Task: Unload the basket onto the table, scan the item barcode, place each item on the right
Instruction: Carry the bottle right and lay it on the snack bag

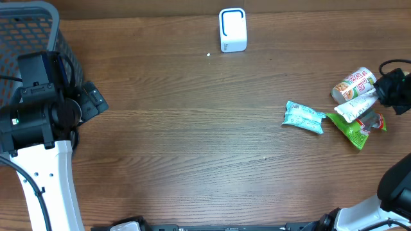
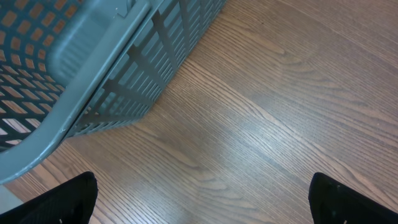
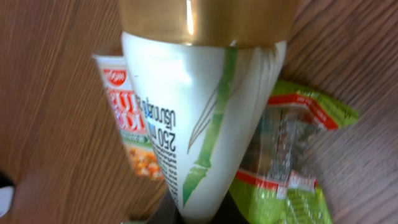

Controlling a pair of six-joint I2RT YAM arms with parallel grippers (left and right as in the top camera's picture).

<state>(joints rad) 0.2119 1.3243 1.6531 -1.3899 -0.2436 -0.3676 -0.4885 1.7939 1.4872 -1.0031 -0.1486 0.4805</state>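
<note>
A white tube (image 3: 199, 112) with a gold cap and green bamboo print fills the right wrist view, and my right gripper (image 3: 199, 214) is shut on its narrow end. Overhead, that tube (image 1: 354, 106) lies tilted at the far right, with the right gripper (image 1: 387, 90) at its right end. It sits over a green snack packet (image 1: 352, 131) and beside a cup of noodles (image 1: 354, 82). No barcode shows on the tube. The white scanner (image 1: 232, 29) stands at the back centre. My left gripper (image 2: 202, 202) hangs open over bare wood beside the basket (image 2: 74, 68).
A teal packet (image 1: 304, 117) lies just left of the pile. The grey mesh basket (image 1: 29, 29) fills the back left corner, with the left arm (image 1: 45, 109) in front of it. Wooden tabletop (image 1: 192, 122) stretches between the two arms.
</note>
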